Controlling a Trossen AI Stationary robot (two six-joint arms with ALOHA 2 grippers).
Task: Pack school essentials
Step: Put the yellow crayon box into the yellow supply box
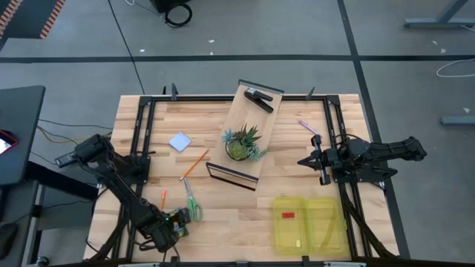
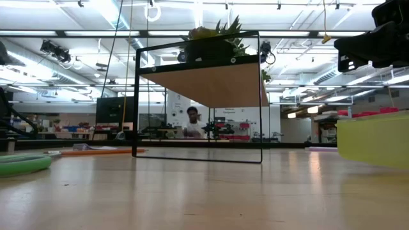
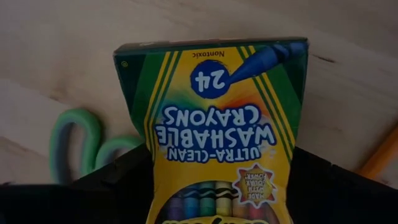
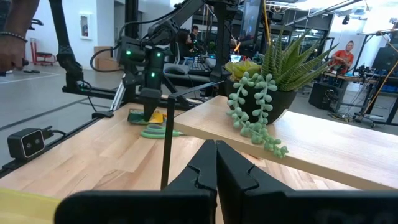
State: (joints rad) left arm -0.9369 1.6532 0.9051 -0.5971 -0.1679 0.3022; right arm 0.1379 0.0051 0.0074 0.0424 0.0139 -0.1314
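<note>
Crayon box lies flat, long axis running away from the left hand gripping it.

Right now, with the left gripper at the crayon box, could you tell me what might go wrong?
1. The left gripper is around the middle of the crayon box, but the box may tilt or slip when lifted.
2. The scissors lie right beside it and could be nudged.
3. The yellow case is across the table; a long carry could loosen the box.
</note>
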